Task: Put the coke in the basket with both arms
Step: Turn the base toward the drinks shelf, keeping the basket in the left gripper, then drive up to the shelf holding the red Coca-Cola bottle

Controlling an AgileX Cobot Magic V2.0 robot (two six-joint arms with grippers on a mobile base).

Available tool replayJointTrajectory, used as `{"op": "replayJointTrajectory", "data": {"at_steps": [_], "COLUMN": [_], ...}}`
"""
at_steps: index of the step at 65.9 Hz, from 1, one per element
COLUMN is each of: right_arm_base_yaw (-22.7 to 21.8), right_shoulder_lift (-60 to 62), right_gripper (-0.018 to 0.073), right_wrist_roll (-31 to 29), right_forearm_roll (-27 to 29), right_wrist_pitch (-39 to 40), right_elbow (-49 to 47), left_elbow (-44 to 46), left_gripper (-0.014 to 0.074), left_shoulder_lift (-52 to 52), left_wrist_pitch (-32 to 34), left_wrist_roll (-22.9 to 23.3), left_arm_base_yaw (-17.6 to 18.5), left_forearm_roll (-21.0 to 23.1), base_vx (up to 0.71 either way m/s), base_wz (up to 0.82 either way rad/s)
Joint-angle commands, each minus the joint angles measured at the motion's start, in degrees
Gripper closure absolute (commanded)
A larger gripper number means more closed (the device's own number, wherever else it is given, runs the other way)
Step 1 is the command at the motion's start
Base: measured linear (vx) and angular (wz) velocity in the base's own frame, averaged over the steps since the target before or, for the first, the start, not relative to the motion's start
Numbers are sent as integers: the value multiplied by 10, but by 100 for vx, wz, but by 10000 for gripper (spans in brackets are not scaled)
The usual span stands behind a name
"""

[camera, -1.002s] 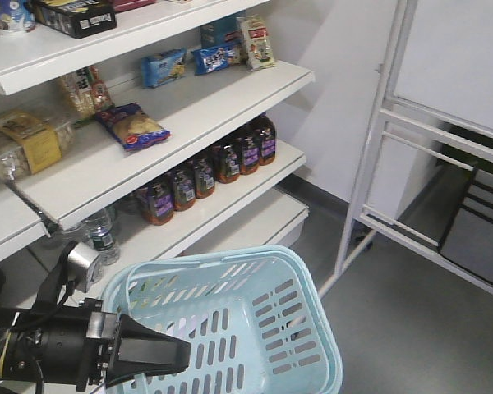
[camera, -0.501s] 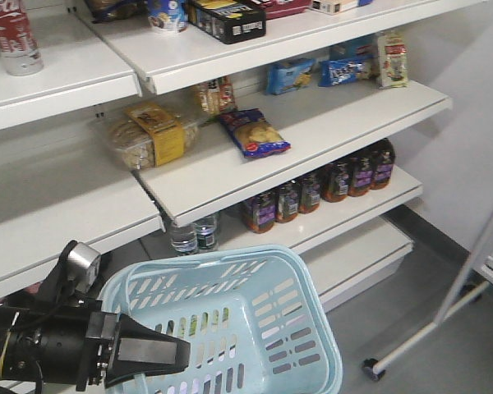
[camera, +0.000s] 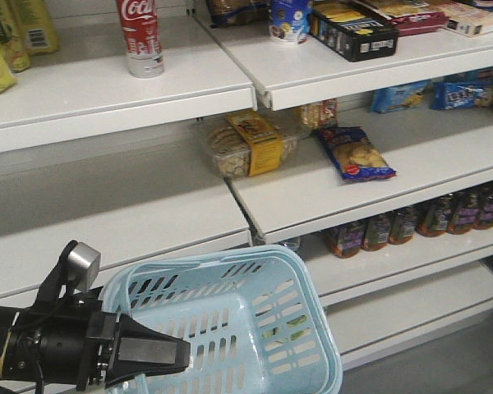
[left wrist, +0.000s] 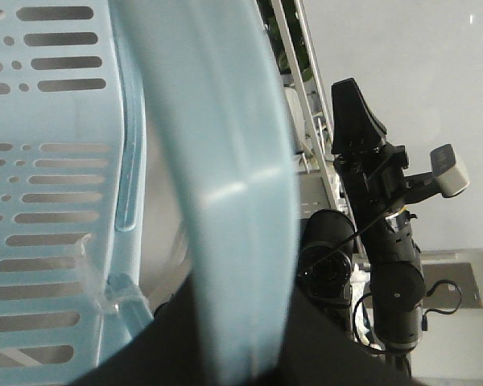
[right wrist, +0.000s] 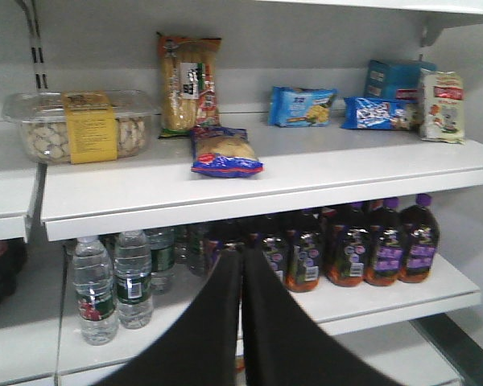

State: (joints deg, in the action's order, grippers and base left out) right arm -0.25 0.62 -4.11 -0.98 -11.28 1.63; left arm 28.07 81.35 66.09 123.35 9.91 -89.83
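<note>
Only one coke (camera: 140, 37) is in sight. It stands upright on the upper left shelf board (camera: 107, 90), and its cap is cut off by the top edge of the front view. Just to its left are yellow-green bottles (camera: 4, 37); at least two show, cropped by the frame. The single light blue basket (camera: 255, 328) sits tilted at the bottom of the front view, well below the coke and apart from it.

In the left wrist view the left gripper (left wrist: 245, 362) shows as a black mass on both sides of the basket's pale blue band, clenched on it. The left arm (camera: 57, 349) carries one grey square block (camera: 82, 264) and lies across the basket's near left side. The right gripper (right wrist: 240, 269) is clenched and empty — its two fingers are pressed together and point at the shelves.

On the middle shelf I count:
- one clear tub of biscuits (camera: 246, 144) with a yellow label
- one red-and-blue snack bag (camera: 357, 154) lying flat to the right of the tub
- two blue packets (right wrist: 302, 106) further back

On the shelf below, six dark bottles (camera: 419, 220) with purple labels stand in one row. To their left the right wrist view shows at least three clear water bottles (right wrist: 113, 285) — two in front, with more blurred behind them.
</note>
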Motion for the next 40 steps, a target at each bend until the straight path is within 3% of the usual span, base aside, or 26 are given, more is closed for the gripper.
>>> {"op": "replayJointTrajectory", "data": {"at_steps": [1,40], "right_arm_base_yaw": [-2,-2], "right_shoulder_lift": [7,7], "right_gripper": [561,561], "right_wrist_roll": [-5,-5], "right_forearm_roll": [-1,-1], "right_wrist_pitch": [43,41], "right_elbow": [4,4], "left_elbow": [11,11], "left_gripper": [603,603], "left_shoulder_lift": [-19,-19], "left_wrist_pitch": [126,126], "left_wrist_roll": [-5,-5], "left_arm_base_yaw": [3,3], "left_forearm_roll": [42,42], "base_vx": [10,11], "base_wz": [44,47]}}
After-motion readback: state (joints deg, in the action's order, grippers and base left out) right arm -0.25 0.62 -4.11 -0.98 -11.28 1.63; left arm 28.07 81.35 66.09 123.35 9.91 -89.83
